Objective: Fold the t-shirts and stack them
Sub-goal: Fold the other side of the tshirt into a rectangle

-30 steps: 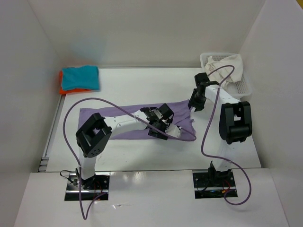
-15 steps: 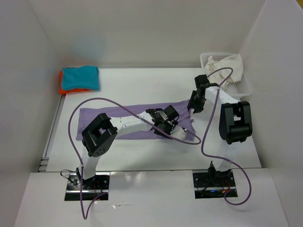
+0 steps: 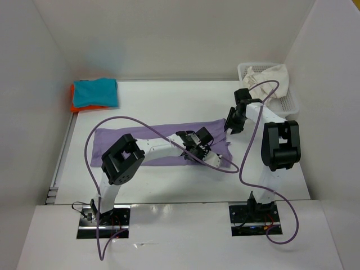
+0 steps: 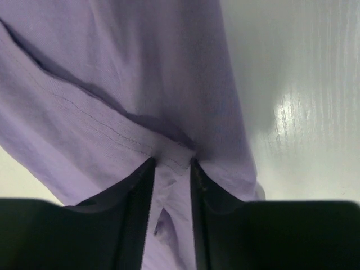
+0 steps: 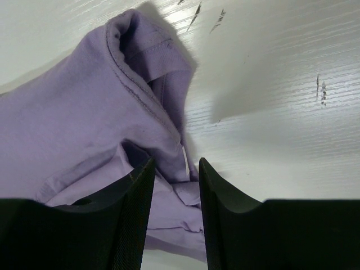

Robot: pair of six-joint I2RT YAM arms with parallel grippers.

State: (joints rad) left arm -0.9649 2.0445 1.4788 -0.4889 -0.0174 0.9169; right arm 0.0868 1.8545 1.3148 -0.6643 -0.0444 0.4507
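Observation:
The lavender t-shirt (image 3: pixel 140 135) lies spread across the middle of the table, bunched at its right end. My left gripper (image 3: pixel 201 153) is pressed down on its lower right part. In the left wrist view its narrowly open jaws (image 4: pixel 171 163) straddle a puckered fold of the lavender cloth (image 4: pixel 112 84). My right gripper (image 3: pixel 230 127) is at the shirt's upper right corner. Its open jaws (image 5: pixel 175 163) stand over the crumpled hem (image 5: pixel 73 112). The teal t-shirt (image 3: pixel 97 93) rests folded on the orange one (image 3: pixel 73 104) at the back left. The off-white t-shirt (image 3: pixel 275 76) lies in the basket.
The white mesh basket (image 3: pixel 291 104) stands at the back right by the wall. White walls close the table on the left, back and right. Purple cables loop from both arms over the table's front half.
My left gripper has moved right along the lavender shirt's lower edge and its jaws have narrowed around the cloth. The right gripper has barely moved.

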